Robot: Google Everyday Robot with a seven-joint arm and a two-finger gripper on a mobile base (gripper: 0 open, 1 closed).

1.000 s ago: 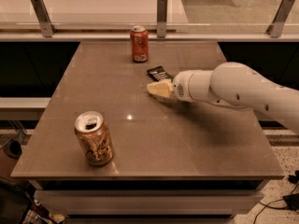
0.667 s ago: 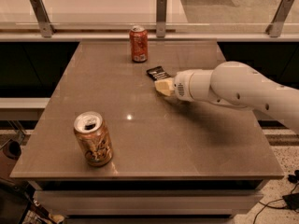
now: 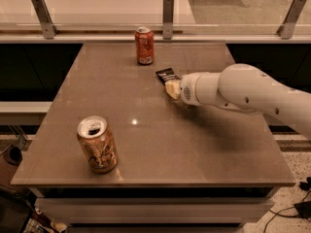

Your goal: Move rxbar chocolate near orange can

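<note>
The rxbar chocolate, a small black wrapper with white text, lies flat on the brown table at its far middle. My gripper, cream-coloured at the tip of the white arm reaching in from the right, sits right at the bar's near end and covers part of it. The orange can, golden-orange with brown swirls and a silver top, stands upright at the table's front left, far from the bar and the gripper.
A slimmer reddish-orange can stands at the far edge, just left of the bar. A glass barrier with metal posts runs behind the table. Cables lie on the floor at the lower right.
My gripper has closed at the near end of the black bar. The cans have not moved.
</note>
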